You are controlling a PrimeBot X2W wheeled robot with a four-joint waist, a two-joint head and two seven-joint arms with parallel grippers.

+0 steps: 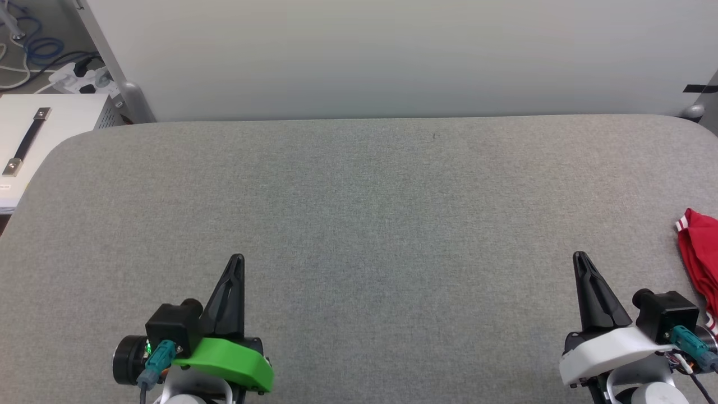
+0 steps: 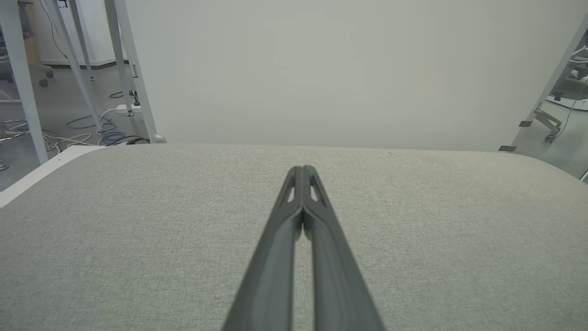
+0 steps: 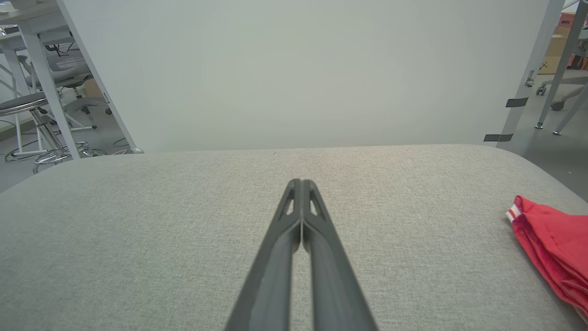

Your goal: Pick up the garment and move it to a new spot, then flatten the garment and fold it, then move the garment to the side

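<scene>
Head view: garment [image 1: 698, 249] is seen lying at the desk's [image 1: 359, 213] right edge; left gripper [image 1: 237, 258] and right gripper [image 1: 579, 256] are seen closed, empty, over the desk.

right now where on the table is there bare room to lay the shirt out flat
The whole grey table is bare from the left gripper to the right gripper and back to the white panel. Only the right edge is taken, by the bunched garment.

No readable text on anything here.
</scene>
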